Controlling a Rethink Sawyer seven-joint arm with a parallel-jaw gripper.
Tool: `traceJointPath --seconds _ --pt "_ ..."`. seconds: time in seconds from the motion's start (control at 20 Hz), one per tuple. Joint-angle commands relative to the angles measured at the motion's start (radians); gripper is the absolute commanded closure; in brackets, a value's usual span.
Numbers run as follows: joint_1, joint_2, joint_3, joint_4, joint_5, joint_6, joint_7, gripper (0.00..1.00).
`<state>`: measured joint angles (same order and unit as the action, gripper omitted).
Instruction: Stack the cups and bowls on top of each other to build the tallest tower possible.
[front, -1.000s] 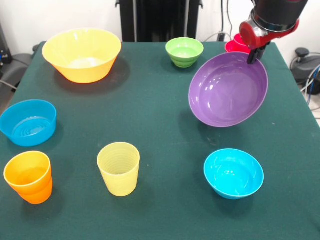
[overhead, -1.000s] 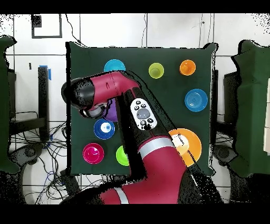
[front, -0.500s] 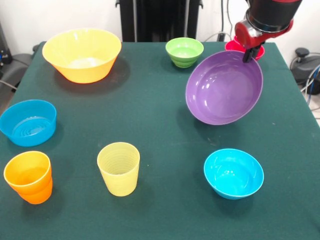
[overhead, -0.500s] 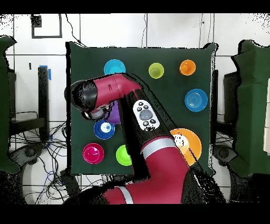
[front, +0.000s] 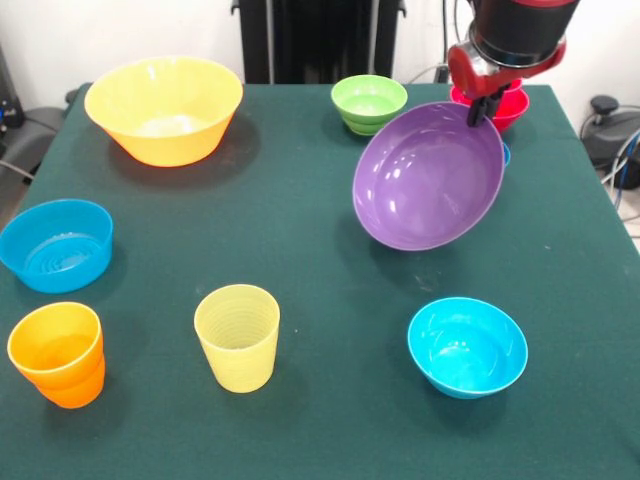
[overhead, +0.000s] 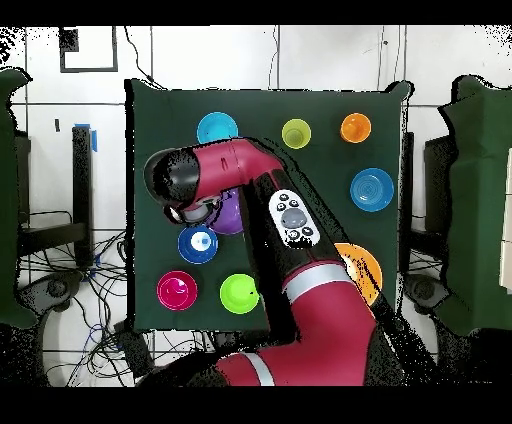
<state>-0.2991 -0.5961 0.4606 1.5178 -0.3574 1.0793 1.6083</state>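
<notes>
Seven bowls and some cups show on the green table (front: 300, 230), and every one whose inside can be seen, but for the red bowl, holds nothing. Taking the purple bowl (front: 428, 178) as the landmark: it hangs clear of the cloth, tilted so that its hollow faces the front camera, with its shadow on the table beneath it. The gripper (front: 478, 108) is clamped on the bowl's upper rim, so the bowl hangs below the claw and a little to its picture left in the front view.

Just behind the purple bowl's top edge, toward the far table edge, stands the red bowl (front: 505, 104), partly hidden by the gripper; a red cup sits in it. A sliver of the dark blue bowl (front: 506, 153) peeks out just beside the purple bowl's right rim; from overhead that bowl (overhead: 198, 244) shows whole, with a pale glint at its middle. The lime green bowl (front: 369, 103) sits near the purple bowl's upper left. The cyan bowl (front: 467, 346) stands on the near side of the purple bowl, apart from it. Well to the left of the purple bowl are the yellow-orange bowl (front: 164, 108), the light blue bowl (front: 55, 244), the orange cup (front: 58, 353) and the ribbed pale yellow cup (front: 238, 336), all upright and apart from one another.
</notes>
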Motion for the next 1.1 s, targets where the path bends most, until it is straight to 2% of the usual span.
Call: traceJointPath --seconds 0.05,0.4,0.7,0.9,1.1 --pt "-0.013 -0.012 0.004 0.072 0.024 0.031 0.009 1.0" --pt "-0.002 -0.022 0.002 0.078 0.037 0.044 0.022 1.0" --pt "0.015 -0.051 0.005 0.07 0.017 0.044 0.001 1.0" --pt "0.038 -0.105 0.005 0.089 0.025 0.06 0.021 1.0" --pt "0.059 -0.175 -0.008 0.146 0.06 0.095 0.069 1.0"
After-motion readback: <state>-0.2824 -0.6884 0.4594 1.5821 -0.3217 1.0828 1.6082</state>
